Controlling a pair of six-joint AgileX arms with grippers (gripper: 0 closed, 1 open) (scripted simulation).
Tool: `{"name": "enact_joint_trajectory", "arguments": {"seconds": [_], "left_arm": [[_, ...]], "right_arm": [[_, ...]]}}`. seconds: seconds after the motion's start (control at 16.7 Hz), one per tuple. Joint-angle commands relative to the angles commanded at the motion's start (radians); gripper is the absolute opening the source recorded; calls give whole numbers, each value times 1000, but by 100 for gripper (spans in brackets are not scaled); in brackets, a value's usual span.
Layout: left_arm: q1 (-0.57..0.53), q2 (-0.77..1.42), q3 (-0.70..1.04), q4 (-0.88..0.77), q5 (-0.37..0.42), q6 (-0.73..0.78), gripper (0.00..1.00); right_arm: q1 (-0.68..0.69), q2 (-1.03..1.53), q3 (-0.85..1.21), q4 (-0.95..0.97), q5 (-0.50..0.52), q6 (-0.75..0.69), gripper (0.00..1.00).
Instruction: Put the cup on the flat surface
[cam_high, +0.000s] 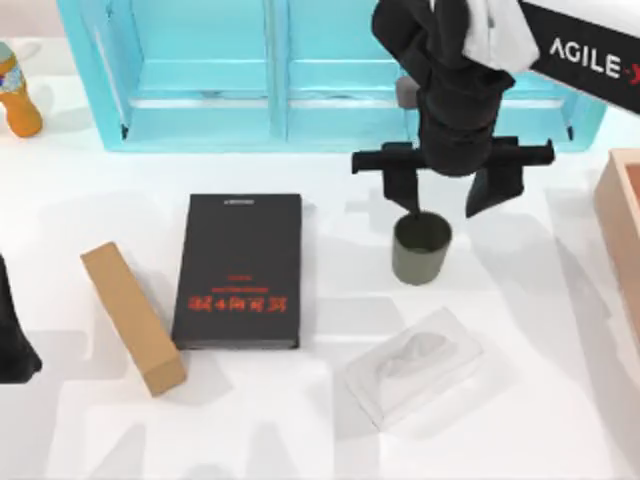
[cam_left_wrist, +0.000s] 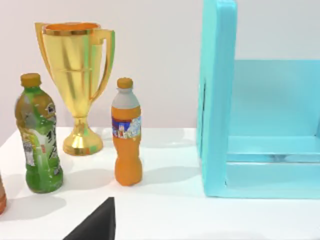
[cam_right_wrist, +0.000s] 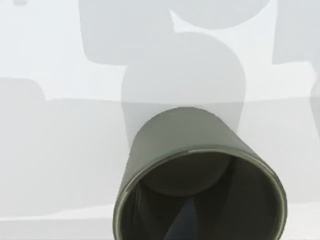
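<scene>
The olive-green cup (cam_high: 421, 248) stands upright on the white tabletop, the flat surface (cam_high: 90, 430), right of centre. My right gripper (cam_high: 447, 208) hangs just above and behind it, open, its two dark fingers spread wider than the cup. One fingertip (cam_high: 408, 200) is close to the cup's rear rim and the other is off to the right, clear of it. The right wrist view looks down into the cup (cam_right_wrist: 200, 170), showing its dark hollow. My left arm (cam_high: 14, 340) is parked at the table's left edge.
A black book (cam_high: 240, 270) lies left of the cup, with a brown box (cam_high: 132, 317) to the left of it. A clear tissue box (cam_high: 415, 365) sits in front of the cup. Behind are a teal cabinet (cam_high: 300, 70) and an orange bottle (cam_high: 18, 95); a wooden tray (cam_high: 622, 230) is at the right.
</scene>
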Motion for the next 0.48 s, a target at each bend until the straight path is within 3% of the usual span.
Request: {"name": "enact_joint_trajectory", "arguments": {"seconds": [0.12,0.48], "left_arm": [[0,0,0,0,0,0,100],[0,0,0,0,0,0,100]], "right_arm": [[0,0,0,0,0,0,98],[0,0,0,0,0,0,100]]}}
